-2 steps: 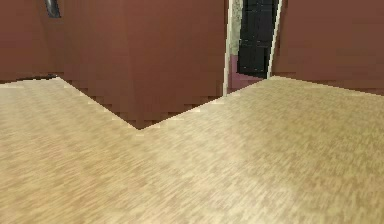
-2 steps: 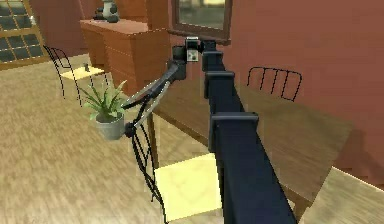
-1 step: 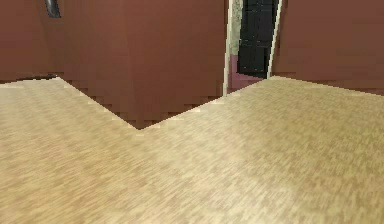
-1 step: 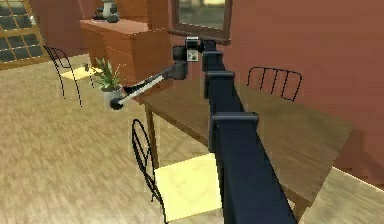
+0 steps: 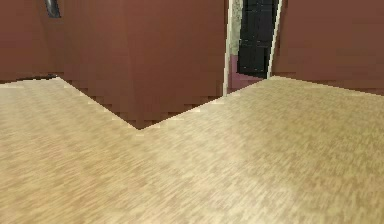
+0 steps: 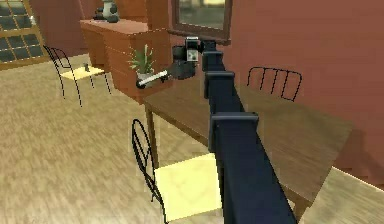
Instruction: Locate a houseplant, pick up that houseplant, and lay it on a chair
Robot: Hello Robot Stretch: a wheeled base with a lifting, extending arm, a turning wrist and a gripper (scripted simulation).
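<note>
The arm (image 6: pixel 236 140) stretches far out, its tool (image 6: pixel 166 72) turned sideways.

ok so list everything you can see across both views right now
houseplant: 1, green leaves, at the table's far left corner
table: 1, brown wood, middle of the arm side view
near chair: 1, black frame, yellow seat, at the table's near side
far chair: 1, black frame, yellow seat, upper left
back chair: 1, black frame, beyond the table
cabinet: 1, reddish wood, behind the houseplant
dark object: 1, on the cabinet
windows: 2, one with a dark frame, above the table, one with a gridded frame, upper left
doorway: 1, dark, pale frame, forward view's upper right
floor: light wood
arm: 1, dark, over the table
gripper: 1, dark, by the houseplant; cannot tell whether it holds anything
</note>
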